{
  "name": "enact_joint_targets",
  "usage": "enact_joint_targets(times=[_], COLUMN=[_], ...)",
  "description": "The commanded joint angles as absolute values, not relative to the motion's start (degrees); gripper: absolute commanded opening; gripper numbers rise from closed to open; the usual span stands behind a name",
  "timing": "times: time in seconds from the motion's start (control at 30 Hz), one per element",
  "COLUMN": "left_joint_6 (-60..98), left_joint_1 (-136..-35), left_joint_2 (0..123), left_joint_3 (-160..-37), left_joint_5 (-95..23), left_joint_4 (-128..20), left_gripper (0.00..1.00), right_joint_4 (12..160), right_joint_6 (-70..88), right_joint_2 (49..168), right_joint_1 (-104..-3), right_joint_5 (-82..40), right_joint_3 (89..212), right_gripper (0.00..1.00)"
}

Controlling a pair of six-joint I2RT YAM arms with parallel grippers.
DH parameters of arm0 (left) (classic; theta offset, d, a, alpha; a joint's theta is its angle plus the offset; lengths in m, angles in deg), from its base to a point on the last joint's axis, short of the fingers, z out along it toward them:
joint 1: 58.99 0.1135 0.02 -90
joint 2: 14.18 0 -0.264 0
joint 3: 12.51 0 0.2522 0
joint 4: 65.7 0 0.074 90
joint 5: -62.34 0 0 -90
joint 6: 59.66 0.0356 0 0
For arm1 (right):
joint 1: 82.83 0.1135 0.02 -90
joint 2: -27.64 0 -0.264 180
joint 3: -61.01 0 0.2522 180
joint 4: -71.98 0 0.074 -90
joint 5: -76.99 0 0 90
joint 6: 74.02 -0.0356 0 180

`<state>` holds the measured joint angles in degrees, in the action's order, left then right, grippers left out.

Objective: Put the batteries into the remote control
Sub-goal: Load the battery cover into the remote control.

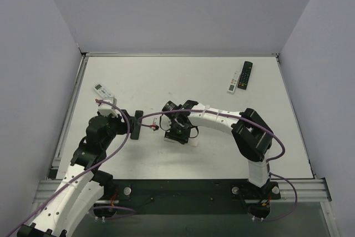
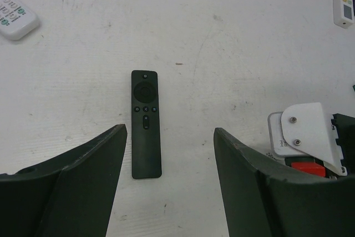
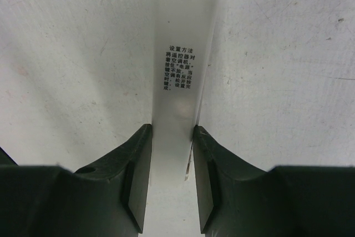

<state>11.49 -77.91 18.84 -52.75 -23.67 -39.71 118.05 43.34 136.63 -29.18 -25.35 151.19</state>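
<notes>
white remote (image 3: pixel 183 54) is gripped by the right hand (image 3: pixel 172 131) around mid-desk (image 1: pixel 166 76), back face up, printed label showing, pads pressed on both long edges

black slim remote (image 2: pixel 146 123) lies face up on the desk nearby. The left hand (image 2: pixel 169 131) is tilted well above the desk, fingers spread wide, nothing held

step judged: remote body is being secured, battery cover not yet dealt with, no cell loaded as far as can be seen

next move calls for the cover to be slid off while the body is held firm, then a cell to be fetched

batteries are not seen in any view. The near end of the white remote is hidden between the right hand's fingers, and in the top view the grip is masked by the wrist

also on the desk: far-right black remote (image 1: pixel 246 75), far-right white remote (image 1: pixel 234 81), far-left white remote (image 1: pixel 104 91)
</notes>
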Motion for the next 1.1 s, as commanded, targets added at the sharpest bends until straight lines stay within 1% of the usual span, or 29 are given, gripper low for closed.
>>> enact_joint_targets(times=[0.0,0.1,0.13,0.2,0.23,0.33,0.6,0.83,1.07], left_joint_6=[12.15,12.06,11.97,11.97,11.88,11.8,11.79,11.79,11.88], left_joint_1=[-77.89,-77.98,-77.98,-78.06,-78.06,-78.06,-78.06,-78.06,-78.15], left_joint_2=[19.05,19.66,19.84,19.93,19.93,19.84,19.66,19.75,19.84], left_joint_3=[-52.99,-53.16,-53.08,-53.25,-53.25,-53.25,-53.17,-53.25,-53.25], left_joint_5=[-25.37,-25.98,-25.99,-25.99,-25.72,-25.37,-25.19,-25.46,-25.63], left_joint_4=[-43.24,-43.33,-43.24,-43.24,-43.15,-42.98,-42.89,-42.98,-43.06], left_gripper=[0.74,0.74,0.74,0.74,0.74,0.74,0.74,0.74,0.74], right_joint_4=[122.21,122.3,122.3,122.21,122.21,122.13,121.42,121.07,120.98], right_joint_6=[44.28,44.11,44.11,44.11,44.02,44.11,43.76,43.76,44.02], right_joint_2=[137.33,136.46,136.1,135.14,134.87,134.26,135.04,136.19,136.98], right_joint_1=[-29.21,-29.13,-29.13,-29.13,-29.13,-29.13,-29.13,-29.13,-28.77], right_joint_5=[-25.58,-24.35,-24.0,-23.48,-23.12,-22.51,-22.5,-23.03,-23.12], right_joint_3=[153.26,153.61,153.7,153.78,153.79,153.26,151.77,151.5,151.41], right_gripper=[0.24,0.3,0.37,0.43,0.48,0.53,0.52,0.45,0.42])
